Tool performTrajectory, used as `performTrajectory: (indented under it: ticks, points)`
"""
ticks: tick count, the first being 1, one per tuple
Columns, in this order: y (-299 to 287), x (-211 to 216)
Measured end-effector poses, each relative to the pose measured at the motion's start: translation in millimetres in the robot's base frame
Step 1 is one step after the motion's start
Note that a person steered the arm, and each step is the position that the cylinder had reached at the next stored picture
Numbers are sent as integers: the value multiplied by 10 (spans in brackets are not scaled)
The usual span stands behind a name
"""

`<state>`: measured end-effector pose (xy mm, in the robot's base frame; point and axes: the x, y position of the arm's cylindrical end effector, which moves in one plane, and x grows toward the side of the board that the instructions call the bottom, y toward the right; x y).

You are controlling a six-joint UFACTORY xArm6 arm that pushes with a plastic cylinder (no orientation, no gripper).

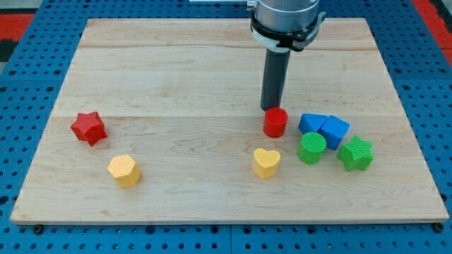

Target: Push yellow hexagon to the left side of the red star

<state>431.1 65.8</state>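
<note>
Starting far off, our tip [272, 108] stands just behind the red cylinder [275, 122], well to the view's right of the yellow hexagon [123, 170]; we carry no fingers, only the rod. The approach is still ahead, we judge. The hexagon, smooth and squat, sits on the bench [212, 70] below-right of the red star [88, 128]; we must get round its right and push left.

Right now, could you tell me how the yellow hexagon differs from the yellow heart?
The yellow hexagon has flat sides; the yellow heart is notched on top. The hexagon lies at the view's left below the red star; the heart lies nearer my tip. Both are yellow and smooth.
</note>
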Motion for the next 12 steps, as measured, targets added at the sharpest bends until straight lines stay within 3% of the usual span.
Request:
performTrajectory:
  ticks: [2, 3, 4, 7, 9, 10, 12]
  points:
    - [-159, 122]
    - [225, 378]
    - [-356, 346]
    - [-1155, 1365]
    - [-2708, 1345]
    - [-3124, 979]
    - [-3493, 792]
